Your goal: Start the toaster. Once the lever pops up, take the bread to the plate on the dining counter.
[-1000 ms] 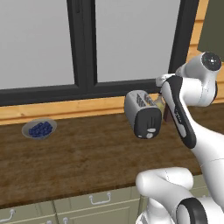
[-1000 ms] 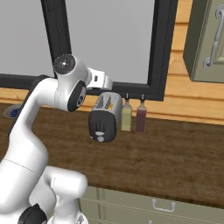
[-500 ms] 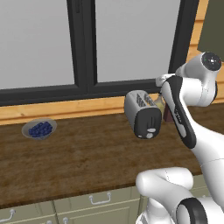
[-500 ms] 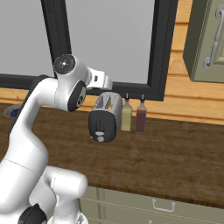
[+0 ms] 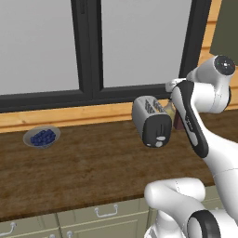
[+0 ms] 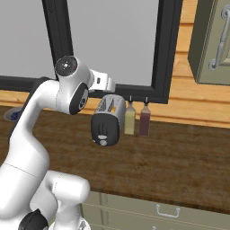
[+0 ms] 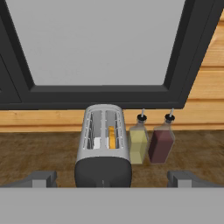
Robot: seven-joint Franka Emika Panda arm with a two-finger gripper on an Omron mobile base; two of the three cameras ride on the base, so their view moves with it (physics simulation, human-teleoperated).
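My hand (image 7: 111, 179) hangs open above the near end of the toaster (image 7: 103, 146), which stands on the table (image 7: 39, 153) left of two bottles (image 7: 151, 142), bread (image 7: 112, 137) in its right slot, ready for starting.

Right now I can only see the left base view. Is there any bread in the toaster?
Observer: Yes. The hand view shows the bread, a tan slice, standing in one slot of the toaster.
Operator: What's hiding behind the arm?
Observer: Two bottles: a yellowish bottle right beside the toaster, then a dark red bottle.
Operator: Is the gripper open?
Observer: Yes. The gripper is wide open and holds nothing.
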